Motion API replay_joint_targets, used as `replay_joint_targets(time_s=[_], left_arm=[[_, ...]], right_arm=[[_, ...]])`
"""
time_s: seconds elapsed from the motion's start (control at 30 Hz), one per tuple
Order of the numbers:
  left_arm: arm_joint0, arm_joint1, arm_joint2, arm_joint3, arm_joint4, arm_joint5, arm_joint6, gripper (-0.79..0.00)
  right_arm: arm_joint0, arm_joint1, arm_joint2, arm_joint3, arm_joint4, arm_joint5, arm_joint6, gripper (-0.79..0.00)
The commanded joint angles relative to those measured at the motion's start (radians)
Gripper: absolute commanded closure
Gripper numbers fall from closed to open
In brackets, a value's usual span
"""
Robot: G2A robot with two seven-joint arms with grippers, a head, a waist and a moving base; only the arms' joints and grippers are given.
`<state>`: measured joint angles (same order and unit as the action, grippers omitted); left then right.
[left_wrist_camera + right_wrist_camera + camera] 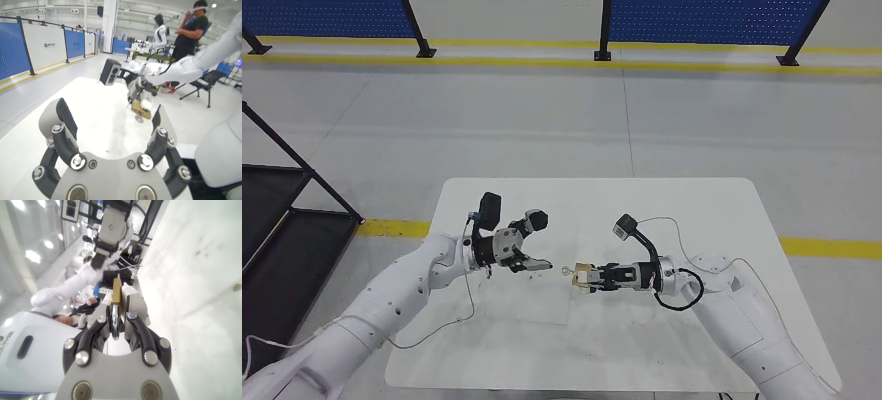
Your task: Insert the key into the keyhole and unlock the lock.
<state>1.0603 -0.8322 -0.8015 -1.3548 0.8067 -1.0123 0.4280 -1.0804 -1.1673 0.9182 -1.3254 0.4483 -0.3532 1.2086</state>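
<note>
My right gripper (592,277) is shut on a brass padlock (583,277), held well above the white table (692,210) near its middle. In the right wrist view the fingers (132,302) clamp the lock's brass body (117,291), and the steel shackle (115,323) points back toward the wrist. A small silver key (139,118) sticks out of the padlock's (140,110) free end, toward the left arm. My left gripper (538,243) hangs open a short way left of the key (567,271) with nothing between its fingers (66,117).
A black frame rack (282,250) stands on the floor left of the table. The table's front edge (542,388) lies close below both arms. A folding chair (208,79) stands away from the table, past the right arm.
</note>
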Motion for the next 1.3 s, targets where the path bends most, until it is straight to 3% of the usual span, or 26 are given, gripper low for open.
replay_joint_targets(time_s=[0.0,0.07,0.2,0.3,0.37,0.5,0.53,0.57,0.6,0.63,0.93,1.07,1.27], left_arm=[[-0.018,0.019,0.016,-0.021,-0.213,0.0,-0.176,-0.785],[-0.033,0.04,0.036,-0.056,-0.418,0.0,-0.333,-0.785],[-0.08,0.085,0.076,-0.073,-0.841,0.002,-0.757,-0.785],[-0.136,0.113,0.113,-0.096,-1.143,0.163,-1.158,-0.785],[-0.159,0.122,0.114,-0.101,-1.343,0.283,-1.358,-0.785],[-0.188,0.123,0.112,-0.063,-1.52,0.405,-1.612,-0.785],[-0.19,0.119,0.11,-0.052,-1.553,0.411,-1.632,-0.785],[-0.191,0.115,0.113,-0.048,-1.581,0.419,-1.655,-0.64],[-0.195,0.11,0.122,-0.063,-1.574,0.439,-1.674,-0.767],[-0.195,0.11,0.122,-0.063,-1.574,0.439,-1.674,-0.785],[-0.188,0.109,0.12,-0.071,-1.556,0.431,-1.65,-0.785],[-0.145,0.096,0.127,-0.094,-1.589,0.386,-1.622,-0.785],[-0.133,0.072,0.14,-0.052,-1.589,0.357,-1.593,-0.785]], right_arm=[[0.0,0.0,0.0,0.0,0.0,0.0,0.0,0.0],[0.0,0.0,0.0,0.0,0.0,0.0,0.0,0.0],[0.0,0.0,0.0,0.0,0.0,0.0,0.0,0.0],[0.0,0.0,0.0,0.0,0.0,0.0,0.0,0.0],[0.0,0.0,0.0,0.0,0.0,0.0,0.0,0.0],[0.0,0.0,0.0,0.0,0.0,0.0,0.0,0.0],[0.0,0.0,0.0,0.0,0.0,0.0,0.0,0.0],[0.0,0.0,0.0,0.0,0.0,0.0,0.0,0.0],[0.0,0.0,0.0,0.0,0.0,0.0,0.0,0.0],[0.0,0.0,0.0,0.0,0.0,0.0,0.0,0.0],[0.0,0.0,0.0,0.0,0.0,0.0,0.0,0.0],[0.0,0.0,0.0,0.0,0.0,0.0,0.0,0.0],[0.0,0.0,0.0,0.0,0.0,0.0,0.0,0.0]])
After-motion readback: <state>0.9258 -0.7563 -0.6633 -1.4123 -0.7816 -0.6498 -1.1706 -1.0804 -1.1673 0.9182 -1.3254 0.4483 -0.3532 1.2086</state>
